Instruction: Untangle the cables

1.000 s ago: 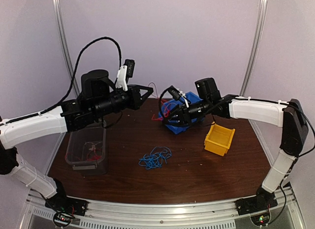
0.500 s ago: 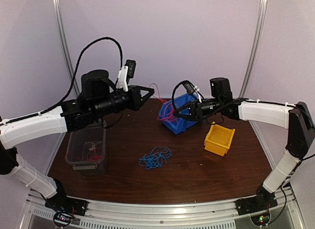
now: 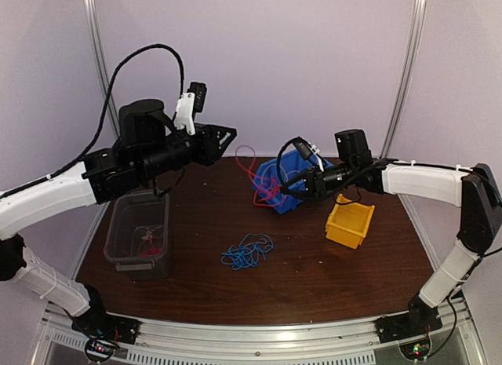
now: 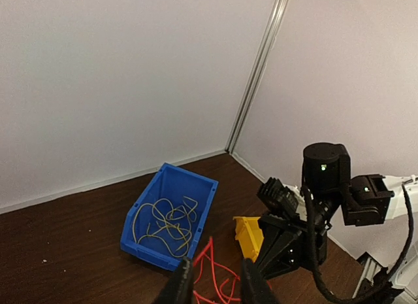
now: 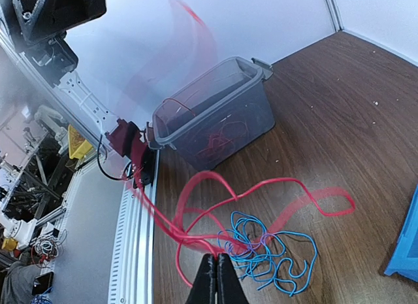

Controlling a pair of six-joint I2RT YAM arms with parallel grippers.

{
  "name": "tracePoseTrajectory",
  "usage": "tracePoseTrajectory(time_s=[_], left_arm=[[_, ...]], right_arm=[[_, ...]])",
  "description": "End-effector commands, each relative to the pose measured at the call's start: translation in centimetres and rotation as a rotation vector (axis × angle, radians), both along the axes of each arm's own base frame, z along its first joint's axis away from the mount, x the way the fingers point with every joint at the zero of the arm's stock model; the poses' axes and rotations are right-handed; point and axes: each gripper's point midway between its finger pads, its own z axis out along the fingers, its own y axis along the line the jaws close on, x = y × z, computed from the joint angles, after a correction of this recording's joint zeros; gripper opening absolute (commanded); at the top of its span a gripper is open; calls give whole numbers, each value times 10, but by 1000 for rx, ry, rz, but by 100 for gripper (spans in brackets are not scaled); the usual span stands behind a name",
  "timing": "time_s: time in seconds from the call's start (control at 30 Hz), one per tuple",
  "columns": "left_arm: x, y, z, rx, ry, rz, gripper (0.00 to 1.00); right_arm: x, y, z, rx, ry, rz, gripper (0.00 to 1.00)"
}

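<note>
A thin red wire (image 5: 287, 182) hangs in loose loops above the middle of the dark wooden worktop (image 3: 314, 279), held only by the right gripper. The right gripper (image 5: 215, 265) has its jaws pressed together on one stretch of it, just in front of the blue plastic bin (image 4: 196, 206). The left gripper (image 4: 214, 278) is raised to the left with its jaws apart and nothing in the gap.

A curly blue wire (image 3: 246, 253) lies heaped on the worktop near the middle. Pale yellow wires (image 4: 163, 222) sit coiled in the blue bin. More red strands show in the grey translucent tub (image 5: 228, 131) at the near left. A small yellow bin (image 3: 345, 228) stands at the right.

These wires look nearly weightless and springy: they should keep their curl, snag on each other and slide out of a loose pinch. A firm pinch on a single free strand, away from any crossing, seems the best hold. Pull slowly, so that loops open rather than tighten.
</note>
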Motion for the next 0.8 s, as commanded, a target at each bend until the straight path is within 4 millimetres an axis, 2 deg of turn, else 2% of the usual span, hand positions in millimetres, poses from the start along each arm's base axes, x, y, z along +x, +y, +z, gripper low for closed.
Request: tracePoseTrajectory(time_s=[0.0,0.07,0.13,0.2,0.23,0.33,0.37,0.47,0.53,0.6,0.77], left_arm=[[14,10,-8,112,-35,92,49],[17,4,-38,150,-2,83,54],[13,-3,-56,154,11,37,54],[4,-9,-56,113,-9,-23,50],[-7,-15,-53,88,-33,-95,47],[-54,-38,-42,-4,-120,-380,43],[-66,-43,-44,-19,-127,-444,46],[-74,-52,-49,-15,-152,-451,63],[-70,-54,-55,-13,-158,-423,65],[-58,-56,-63,-5,-143,-366,65],[-37,-65,-82,-79,-100,-287,58]], right_arm=[[-10,-14,51,21,-175,-6,0],[-14,-17,78,16,-241,10,0],[-20,-18,116,30,-318,36,0],[-25,-21,138,37,-355,39,0],[-24,-22,145,40,-360,24,0],[-21,-22,154,38,-360,-4,0],[-19,-22,154,39,-357,-11,0],[-17,-21,155,48,-344,-16,0],[-18,-20,156,61,-330,-16,0],[-17,-20,157,70,-322,-18,0],[-20,-19,163,99,-295,-17,0]])
